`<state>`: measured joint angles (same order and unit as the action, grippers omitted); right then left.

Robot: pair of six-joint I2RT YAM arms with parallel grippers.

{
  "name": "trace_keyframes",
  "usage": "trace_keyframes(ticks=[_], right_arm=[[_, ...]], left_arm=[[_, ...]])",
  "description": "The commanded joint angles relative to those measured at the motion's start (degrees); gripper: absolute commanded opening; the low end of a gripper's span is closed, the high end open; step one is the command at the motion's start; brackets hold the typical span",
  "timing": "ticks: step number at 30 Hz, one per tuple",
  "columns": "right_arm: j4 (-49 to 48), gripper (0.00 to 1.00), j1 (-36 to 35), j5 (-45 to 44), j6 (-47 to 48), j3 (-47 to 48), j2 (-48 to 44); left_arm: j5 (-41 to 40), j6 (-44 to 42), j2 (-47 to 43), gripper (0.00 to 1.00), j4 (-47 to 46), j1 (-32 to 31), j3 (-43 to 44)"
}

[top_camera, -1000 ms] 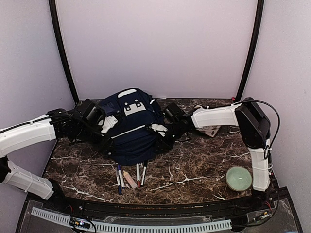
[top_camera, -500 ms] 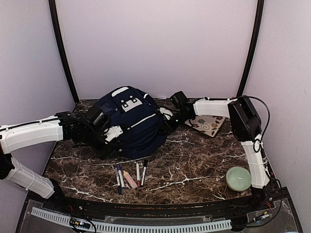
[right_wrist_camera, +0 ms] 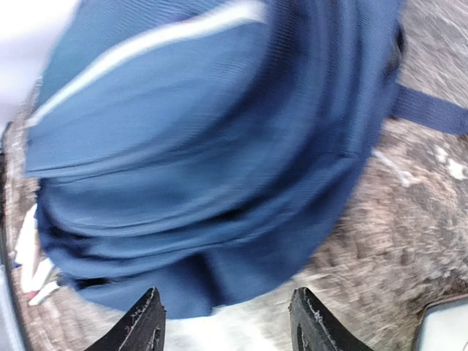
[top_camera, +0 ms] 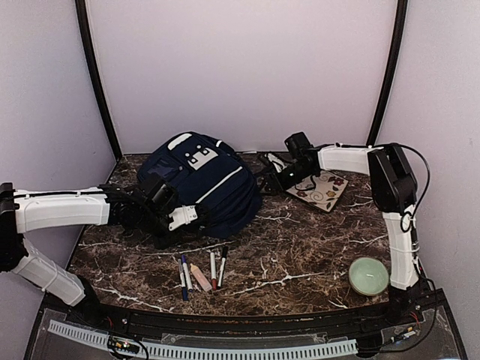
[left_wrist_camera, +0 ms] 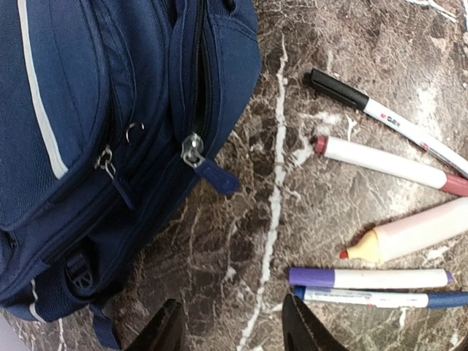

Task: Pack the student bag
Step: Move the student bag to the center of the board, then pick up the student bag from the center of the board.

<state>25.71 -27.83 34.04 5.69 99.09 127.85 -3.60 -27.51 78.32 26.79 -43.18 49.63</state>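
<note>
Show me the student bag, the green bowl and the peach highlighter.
student bag (top_camera: 225, 199): top view, navy front panel.
green bowl (top_camera: 368, 276): top view, bare inside.
peach highlighter (left_wrist_camera: 417, 235): left wrist view, mid barrel.

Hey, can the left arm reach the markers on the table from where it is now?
Probably yes. The left end effector is open beside the bag, and the markers lie close by on the table with nothing between.

The student bag (top_camera: 202, 184) blocks the back-left of the bench (top_camera: 300, 240). Pens (top_camera: 201, 271) lie near the front edge and a bowl (top_camera: 368, 275) fills the front-right corner. Bare room lies between them.
</note>
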Motion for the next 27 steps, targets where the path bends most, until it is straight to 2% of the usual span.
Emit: trace_keyframes(ticks=[1, 5, 10, 14, 18, 27], right_arm=[[-1.8, 0.58, -0.8, 5.3, -1.2, -3.8, -7.6], [-3.7, 0.58, -1.2, 6.2, -2.8, -8.8, -12.3], [-5.5, 0.57, -1.6, 7.4, -3.9, -13.2, -16.3], [-6.4, 0.57, -1.7, 8.0, -4.2, -14.9, -16.2], [-6.1, 0.57, -1.8, 8.6, -4.2, -14.6, -15.8], [-6.7, 0.56, -2.6, 9.8, -4.7, -15.1, -15.5]], left_arm=[[-0.2, -6.9, 3.3, 0.46, -9.5, 0.9, 0.0], [1.4, -10.0, 8.5, 0.40, -11.0, 1.8, 0.6], [-1.3, -11.6, 12.3, 0.42, -15.0, 2.5, -0.2], [-0.9, -11.7, 10.5, 0.46, -15.8, 2.6, -0.2], [-0.6, -11.1, 6.1, 0.59, -15.0, 3.5, -1.3], [6.7, -15.8, 4.3, 0.52, -14.5, 7.5, -1.8]])
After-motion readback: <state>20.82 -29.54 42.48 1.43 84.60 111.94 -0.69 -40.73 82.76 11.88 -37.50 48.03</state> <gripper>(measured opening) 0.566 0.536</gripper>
